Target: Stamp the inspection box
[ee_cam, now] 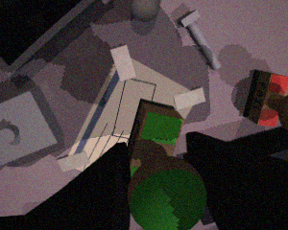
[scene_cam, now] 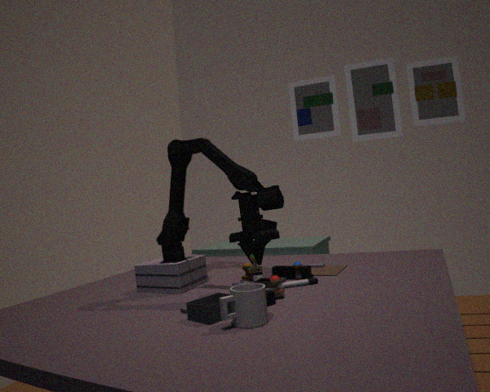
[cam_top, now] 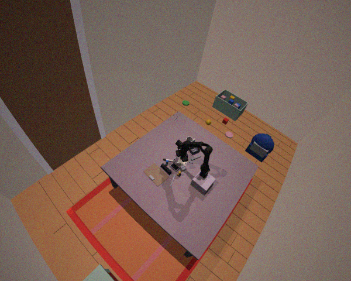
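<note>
My gripper [ee_cam: 157, 148] [scene_cam: 253, 256] [cam_top: 181, 158] is shut on the PASS stamp [ee_cam: 167, 199] [scene_cam: 251, 256], which has a green knob and a green base, and points straight down. The stamp's base is over the near right part of the beige card [ee_cam: 128, 103], which is taped at its corners and carries a drawn box. I cannot tell whether the base touches the card. The black ink pad [ee_cam: 36, 2] lies at the upper left of the wrist view, apart from the stamp.
A red-knobbed stamp [ee_cam: 270, 99] [scene_cam: 274, 278] lies right of the card. A white marker [scene_cam: 298, 282] and a bolt [ee_cam: 202, 40] lie beyond it. A grey mug [scene_cam: 247, 305], a black box [scene_cam: 204, 308], blue [scene_cam: 297, 264] and yellow [scene_cam: 247, 266] stamps and a brown mat [cam_top: 155, 175] are nearby.
</note>
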Available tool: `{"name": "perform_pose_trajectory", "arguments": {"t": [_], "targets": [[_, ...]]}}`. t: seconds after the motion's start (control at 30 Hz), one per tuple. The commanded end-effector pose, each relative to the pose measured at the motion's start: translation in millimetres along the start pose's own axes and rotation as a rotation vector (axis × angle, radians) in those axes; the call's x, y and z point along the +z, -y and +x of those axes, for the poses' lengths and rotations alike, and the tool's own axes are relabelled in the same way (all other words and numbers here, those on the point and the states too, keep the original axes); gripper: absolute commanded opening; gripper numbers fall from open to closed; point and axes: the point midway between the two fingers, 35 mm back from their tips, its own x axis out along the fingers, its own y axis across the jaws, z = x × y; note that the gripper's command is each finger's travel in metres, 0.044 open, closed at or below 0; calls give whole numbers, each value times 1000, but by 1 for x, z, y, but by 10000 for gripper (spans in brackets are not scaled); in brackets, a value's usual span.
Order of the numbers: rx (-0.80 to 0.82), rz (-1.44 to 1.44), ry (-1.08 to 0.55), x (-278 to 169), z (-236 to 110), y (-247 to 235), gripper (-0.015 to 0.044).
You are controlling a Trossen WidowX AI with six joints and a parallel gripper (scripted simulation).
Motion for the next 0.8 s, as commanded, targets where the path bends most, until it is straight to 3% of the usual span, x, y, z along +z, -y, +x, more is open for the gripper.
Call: {"name": "perform_pose_trajectory", "arguments": {"t": [0.0,0.77], "targets": [[5,-7,0,0,4,-1,0],[5,-12,1,0,19,-2,0]]}}
